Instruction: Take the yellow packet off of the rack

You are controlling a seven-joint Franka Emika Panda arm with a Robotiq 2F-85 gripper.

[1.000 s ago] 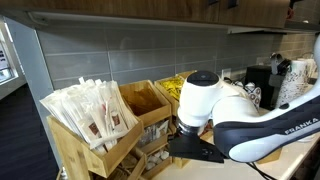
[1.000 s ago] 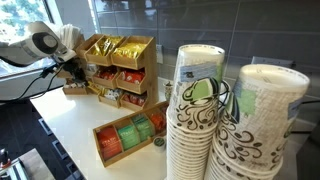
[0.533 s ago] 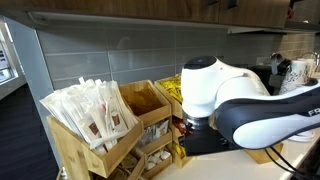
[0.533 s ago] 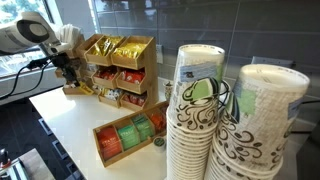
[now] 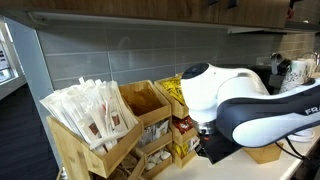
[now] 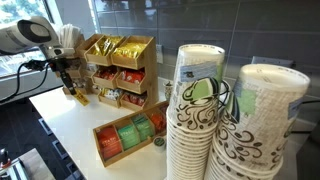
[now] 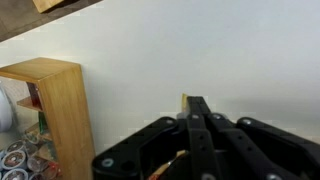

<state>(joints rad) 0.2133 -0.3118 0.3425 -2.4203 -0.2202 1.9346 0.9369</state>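
The gripper (image 6: 72, 89) of the white arm (image 5: 240, 100) is pictured clamped on the yellow packet (image 6: 79, 97), which is held clear of the rack (image 6: 120, 62) and just beside its lower end, low over the white counter (image 6: 70, 125). Whether the packet touches the counter cannot be told.

In the wrist view the fingers (image 7: 197, 128) are seen pressed together, with only a thin yellow edge of the packet (image 7: 184, 100) showing at their tips, and a wooden side wall of the rack (image 7: 60, 110) is seen to one side. In an exterior view the gripper itself is hidden behind the arm's bulk, which stands just in front of the rack (image 5: 90, 150).

More yellow packets (image 5: 172, 88) are seen lying in an upper bin of the rack, and a bundle of white paper-wrapped sticks (image 5: 95, 105) is stacked upright in the end bin. A low wooden tray (image 6: 103, 150) of green and orange sachets is set on the counter well apart from the gripper. Two stacks of patterned paper cups (image 6: 195, 110) are seen close to the camera. The scene is backed by a grey tiled wall (image 5: 90, 50).
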